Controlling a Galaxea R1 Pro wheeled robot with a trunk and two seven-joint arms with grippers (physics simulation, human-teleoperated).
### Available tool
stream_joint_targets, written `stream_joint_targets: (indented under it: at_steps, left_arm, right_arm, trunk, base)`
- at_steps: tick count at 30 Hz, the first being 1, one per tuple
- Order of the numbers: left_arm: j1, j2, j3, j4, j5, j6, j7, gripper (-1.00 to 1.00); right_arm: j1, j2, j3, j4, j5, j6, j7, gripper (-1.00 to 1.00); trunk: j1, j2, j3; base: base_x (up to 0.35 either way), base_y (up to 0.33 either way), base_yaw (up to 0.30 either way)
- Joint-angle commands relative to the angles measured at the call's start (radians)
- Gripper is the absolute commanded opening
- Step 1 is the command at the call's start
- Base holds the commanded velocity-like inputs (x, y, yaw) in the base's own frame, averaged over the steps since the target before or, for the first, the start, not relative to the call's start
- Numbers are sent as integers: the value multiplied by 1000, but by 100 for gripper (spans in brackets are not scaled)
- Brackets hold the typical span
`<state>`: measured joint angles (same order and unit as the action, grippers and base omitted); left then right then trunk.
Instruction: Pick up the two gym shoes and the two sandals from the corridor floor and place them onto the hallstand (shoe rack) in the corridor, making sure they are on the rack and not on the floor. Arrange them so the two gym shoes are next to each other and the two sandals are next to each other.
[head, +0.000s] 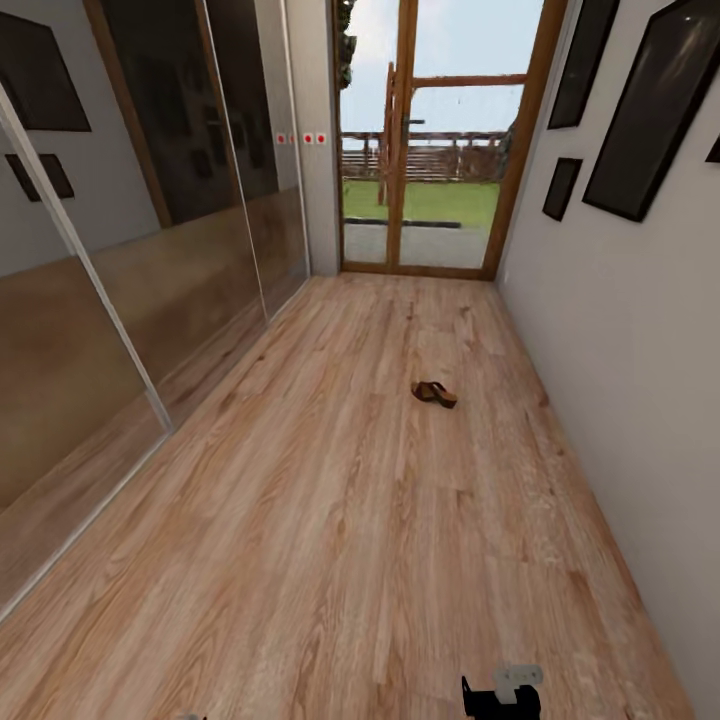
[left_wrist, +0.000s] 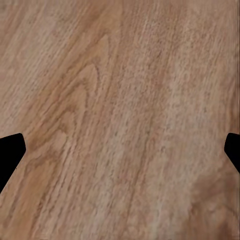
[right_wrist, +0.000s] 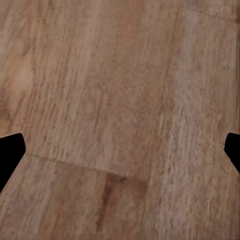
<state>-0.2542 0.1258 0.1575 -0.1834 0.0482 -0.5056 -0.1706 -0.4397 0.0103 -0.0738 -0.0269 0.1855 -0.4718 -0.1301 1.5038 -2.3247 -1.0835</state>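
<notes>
While we roll down the corridor, at our left runs the mirrored sliding-door wardrobe with glossy dark and wood-toned panels (head: 150, 260), then the light brown wood-grain plank corridor floor (head: 330, 520), then the glazed wooden door to the garden (head: 430, 140), and at the right a grey wall with black picture frames (head: 640, 110). One flat brown leather-look sandal (head: 434, 393) lies alone on the planks, well ahead of us and right of centre, nearer the door than us. We judge the step to be the approach to this sandal, no pick yet begun. Next we would need to drive closer, lower an arm over the sandal and close on it.

Only from the head do we get the sandal; each wrist camera gives bare planks. Our left gripper (left_wrist: 120, 150) has its fingertips spread wide at the frame edges, nothing between them. Our right gripper (right_wrist: 120, 150) is likewise spread and empty; its body peeks in low in the head view
</notes>
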Motion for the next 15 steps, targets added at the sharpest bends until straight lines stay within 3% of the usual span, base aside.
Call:
stream_joint_targets:
  at_steps: [1,15]
  left_arm:
    - [0,0,7,1,5,-1,-10,100]
    - [0,0,7,1,5,-1,-10,100]
  right_arm:
    - [-1,0,-8,1,11,-2,-4,100]
    - [-1,0,-8,1,9,-2,-4,100]
  trunk:
    - [0,0,-1]
    - [0,0,-1]
  base:
    - [282,-189,0]
    - [282,-189,0]
